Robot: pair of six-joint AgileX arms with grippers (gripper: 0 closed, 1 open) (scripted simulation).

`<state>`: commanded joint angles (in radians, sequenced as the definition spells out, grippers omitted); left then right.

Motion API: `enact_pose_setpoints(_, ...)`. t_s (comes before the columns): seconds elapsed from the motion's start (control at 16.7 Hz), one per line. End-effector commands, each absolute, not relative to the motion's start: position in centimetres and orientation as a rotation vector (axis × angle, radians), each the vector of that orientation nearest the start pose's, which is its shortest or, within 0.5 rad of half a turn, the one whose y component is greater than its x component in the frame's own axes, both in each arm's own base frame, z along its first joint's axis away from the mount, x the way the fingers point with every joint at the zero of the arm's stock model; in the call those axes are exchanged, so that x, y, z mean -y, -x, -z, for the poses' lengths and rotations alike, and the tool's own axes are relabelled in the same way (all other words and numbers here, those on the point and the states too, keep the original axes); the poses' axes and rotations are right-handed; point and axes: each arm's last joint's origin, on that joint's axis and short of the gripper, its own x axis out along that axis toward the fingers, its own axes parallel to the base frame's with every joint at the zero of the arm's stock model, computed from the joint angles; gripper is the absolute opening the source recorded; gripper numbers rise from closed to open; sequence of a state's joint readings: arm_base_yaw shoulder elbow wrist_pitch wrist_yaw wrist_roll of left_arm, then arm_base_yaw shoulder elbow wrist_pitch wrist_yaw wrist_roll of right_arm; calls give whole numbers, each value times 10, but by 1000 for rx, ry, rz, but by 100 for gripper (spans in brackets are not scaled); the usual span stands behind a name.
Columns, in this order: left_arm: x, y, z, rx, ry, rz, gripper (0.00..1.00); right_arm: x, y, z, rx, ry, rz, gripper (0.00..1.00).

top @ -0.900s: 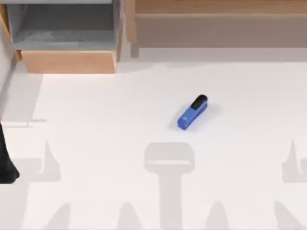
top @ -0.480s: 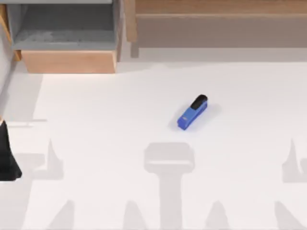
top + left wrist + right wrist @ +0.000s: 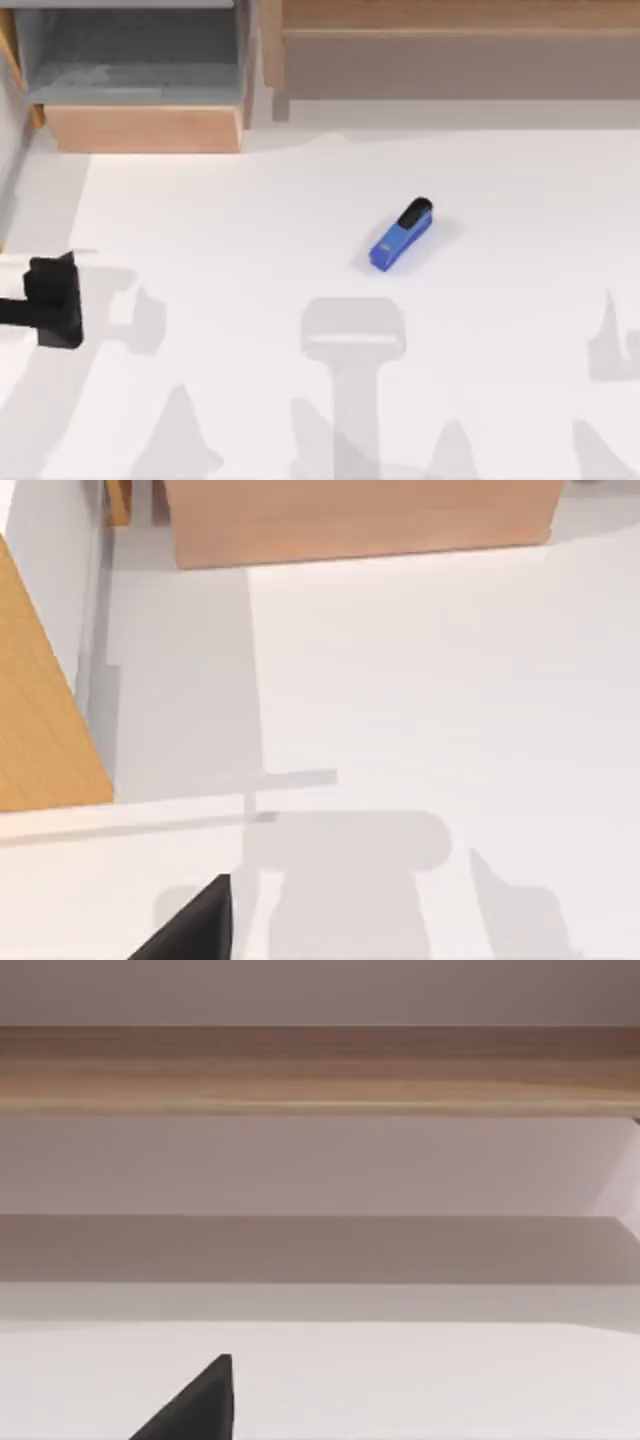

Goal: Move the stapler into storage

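Mid-table: stapler (image 3: 401,235); left wrist view: storage (image 3: 360,520) front.

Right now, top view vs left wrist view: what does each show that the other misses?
Top view: the stapler lying mid-table, the storage drawer's grey inside at the far left, and the left arm at the table's left edge. Left wrist view: a wooden panel along one side. Both: the storage's pale wooden front and the white table.

A rendered simulation workspace: a plain white table (image 3: 300,400) with a light-wood storage (image 3: 140,128) box at its back.
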<state>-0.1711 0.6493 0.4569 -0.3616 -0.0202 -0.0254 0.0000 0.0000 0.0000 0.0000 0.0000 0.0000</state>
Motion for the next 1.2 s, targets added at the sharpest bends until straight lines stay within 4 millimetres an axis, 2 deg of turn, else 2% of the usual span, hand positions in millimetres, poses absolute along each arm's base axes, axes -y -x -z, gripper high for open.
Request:
enact_pose_setpoints(0.3, 62, -211, -231, -966, -139, 220, 100, 1, -106, -160, 0, 0, 0, 100)
enact_pose_setpoints(0.48, 96, -254, -223, -1198, -239, 266, 100, 1, -106, -160, 0, 0, 0, 100)
enact_pose_setpoints(0.66, 139, -296, -205, -1378, -343, 310, 100, 1, -106, -160, 0, 0, 0, 100)
enact_pose_setpoints(0.96, 218, -350, -169, -1510, -471, 389, 100, 1, -106, -160, 0, 0, 0, 100)
enact_pose_setpoints(1.2, 277, -375, -153, -1476, -509, 465, 100, 1, -106, -160, 0, 0, 0, 100)
